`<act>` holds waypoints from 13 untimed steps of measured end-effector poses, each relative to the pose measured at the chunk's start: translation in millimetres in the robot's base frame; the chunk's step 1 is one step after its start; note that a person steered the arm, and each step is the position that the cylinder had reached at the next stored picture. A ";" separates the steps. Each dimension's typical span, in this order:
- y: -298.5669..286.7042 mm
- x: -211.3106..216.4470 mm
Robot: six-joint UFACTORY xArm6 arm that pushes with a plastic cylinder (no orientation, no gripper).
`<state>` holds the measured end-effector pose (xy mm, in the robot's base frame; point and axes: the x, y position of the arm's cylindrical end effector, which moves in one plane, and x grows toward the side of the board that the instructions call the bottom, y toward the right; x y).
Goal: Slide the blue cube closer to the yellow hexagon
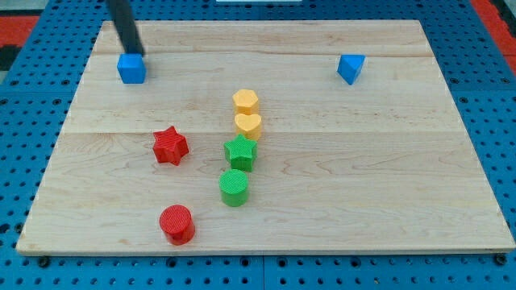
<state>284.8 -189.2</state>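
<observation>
The blue cube [131, 68] sits near the board's upper left corner. My tip [135, 51] is at the cube's top edge, just behind it toward the view's top, touching or nearly touching it. The yellow hexagon [246, 101] stands near the board's middle, to the right of the cube and lower in the view. A wide gap lies between the cube and the hexagon.
A yellow heart [248, 125] sits just below the hexagon, then a green star [240, 152] and a green cylinder [234, 187]. A red star [170, 146] and a red cylinder [176, 224] lie at lower left. A blue triangular block [351, 68] is at upper right. The wooden board [403, 161] rests on blue pegboard.
</observation>
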 end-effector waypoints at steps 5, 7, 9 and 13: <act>11.0 28.0; -7.6 52.4; 89.8 40.5; 153.9 -11.0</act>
<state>273.8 -35.3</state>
